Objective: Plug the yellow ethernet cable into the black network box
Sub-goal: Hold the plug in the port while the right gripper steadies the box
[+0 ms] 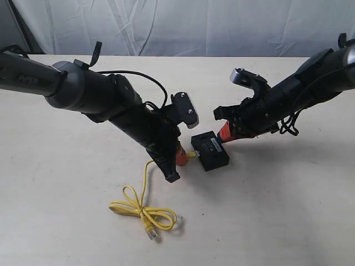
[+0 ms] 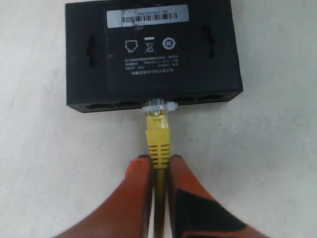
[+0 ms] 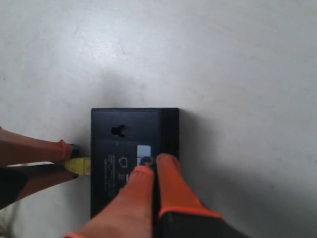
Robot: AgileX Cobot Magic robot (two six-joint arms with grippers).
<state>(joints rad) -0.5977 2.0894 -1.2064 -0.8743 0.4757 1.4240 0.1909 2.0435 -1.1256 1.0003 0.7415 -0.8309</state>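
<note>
The black network box (image 1: 210, 151) lies flat mid-table, label side up (image 2: 153, 49). The yellow ethernet cable (image 1: 142, 211) lies in a loose bow near the front, and one end runs up to the box. Its clear plug (image 2: 159, 106) sits in a port on the box's side face. My left gripper (image 2: 158, 162) is shut on the cable just behind the yellow boot (image 2: 158, 140). My right gripper (image 3: 154, 164) is shut with nothing between its orange fingers (image 3: 171, 183), and its tips are over the box's top face (image 3: 129, 134) near the label. Whether they press on it is unclear.
The cable's free plug (image 1: 151, 234) lies near the front edge of the pale table (image 1: 288, 210). A white cloth backdrop (image 1: 183, 27) hangs behind the table. Both arms lean in over the middle.
</note>
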